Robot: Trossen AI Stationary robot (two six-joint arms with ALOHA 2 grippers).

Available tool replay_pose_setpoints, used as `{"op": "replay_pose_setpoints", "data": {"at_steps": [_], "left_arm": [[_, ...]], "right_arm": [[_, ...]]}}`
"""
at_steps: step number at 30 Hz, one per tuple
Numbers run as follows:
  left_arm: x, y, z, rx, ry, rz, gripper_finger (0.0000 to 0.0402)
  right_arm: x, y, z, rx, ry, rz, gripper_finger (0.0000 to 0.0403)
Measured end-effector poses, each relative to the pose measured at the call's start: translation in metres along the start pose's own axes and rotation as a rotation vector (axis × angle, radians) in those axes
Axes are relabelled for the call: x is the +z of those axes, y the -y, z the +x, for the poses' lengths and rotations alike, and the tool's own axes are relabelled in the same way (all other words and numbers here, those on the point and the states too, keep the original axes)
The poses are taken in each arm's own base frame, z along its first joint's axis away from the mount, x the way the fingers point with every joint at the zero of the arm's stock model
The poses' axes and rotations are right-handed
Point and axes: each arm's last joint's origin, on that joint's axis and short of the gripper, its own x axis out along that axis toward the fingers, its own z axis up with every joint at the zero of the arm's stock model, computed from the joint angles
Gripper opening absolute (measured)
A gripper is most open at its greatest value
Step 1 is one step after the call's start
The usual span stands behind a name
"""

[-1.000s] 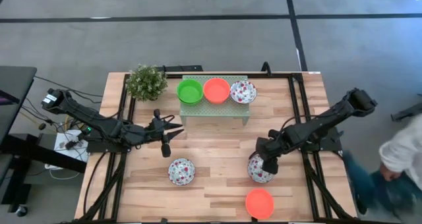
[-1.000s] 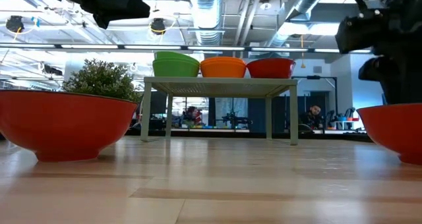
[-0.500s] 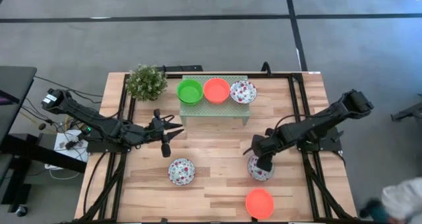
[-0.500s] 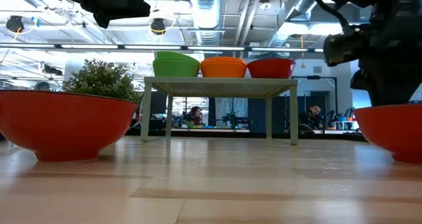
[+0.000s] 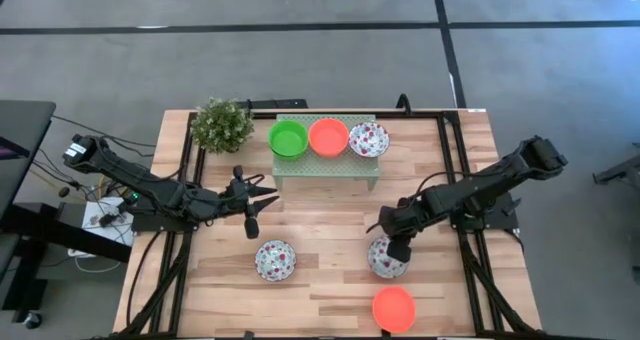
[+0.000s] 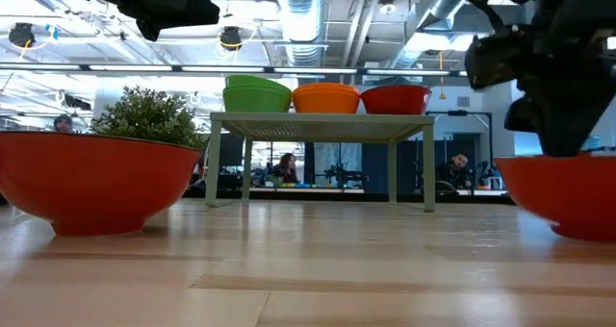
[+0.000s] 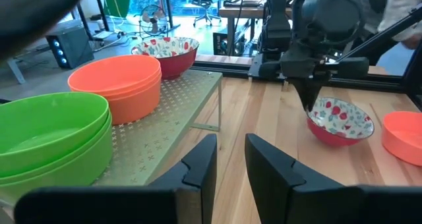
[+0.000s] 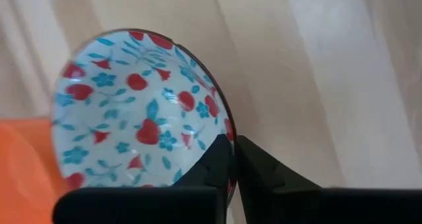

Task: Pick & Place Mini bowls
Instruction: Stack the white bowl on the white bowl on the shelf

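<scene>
A white mini bowl with a red floral pattern (image 5: pixel 386 259) sits on the table right of centre. My right gripper (image 5: pixel 399 247) is shut on it from above. Another floral bowl (image 5: pixel 275 260) rests on the table left of centre, and an orange bowl (image 5: pixel 393 308) lies near the front edge. On the pale green stand (image 5: pixel 326 160) at the back sit stacked green bowls (image 5: pixel 288 138), orange bowls (image 5: pixel 328 137) and a floral bowl (image 5: pixel 368 139). My left gripper (image 5: pixel 268 194) hovers open left of the stand, holding nothing. My right gripper pinches the floral bowl's rim (image 8: pixel 228 140) on its far right side. One finger (image 8: pixel 217 159) is inside the bowl and the other outside. The fingers come from above, pointing down. The bowl sits open side up with its base on the table (image 6: pixel 577 233).
A small bushy plant (image 5: pixel 222 125) stands at the back left beside the stand. Black rails (image 5: pixel 452 170) run along both sides of the wooden table. There is bare wood between the two floral bowls and in front of the stand.
My right gripper has moved a little toward the table's left edge. The floral bowl under it has slid the same way along the table and stayed open side up.
</scene>
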Motion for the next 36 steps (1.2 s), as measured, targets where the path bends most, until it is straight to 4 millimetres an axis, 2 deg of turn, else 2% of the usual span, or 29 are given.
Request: {"op": "replay_pose_setpoints", "data": {"at_steps": [5, 14, 18, 24, 27, 31, 36], "left_arm": [[0.0, 0.0, 0.0, 0.0, 0.0, 0.0, 0.0081], [0.0, 0.0, 0.0, 0.0, 0.0, 0.0, 0.0081], [0.0, 0.0, 0.0, 0.0, 0.001, -0.001, 0.0081], [0.001, 0.0, 0.0, 0.0, 0.006, -0.005, 0.0081], [0.001, 0.0, 0.0, -0.001, 0.011, -0.01, 0.0081], [0.001, 0.0, 0.0, -0.001, 0.012, -0.014, 0.0081], [0.002, 0.0, 0.0, -0.001, 0.016, -0.017, 0.0081]], "right_arm": [[0.01, -0.007, -0.009, 0.018, 0.047, -0.051, 0.001], [0.041, -0.018, -0.04, 0.056, 0.182, -0.177, 0.0005], [0.056, -0.019, -0.069, 0.014, 0.201, -0.23, 0.0003], [0.083, -0.011, -0.132, -0.088, 0.285, -0.292, 0.0004], [0.095, 0.001, -0.165, -0.148, 0.342, -0.3, 0.0005], [0.108, 0.029, -0.2, -0.274, 0.408, -0.247, 0.0007], [0.12, 0.08, -0.223, -0.36, 0.459, -0.119, 0.0007]]}}
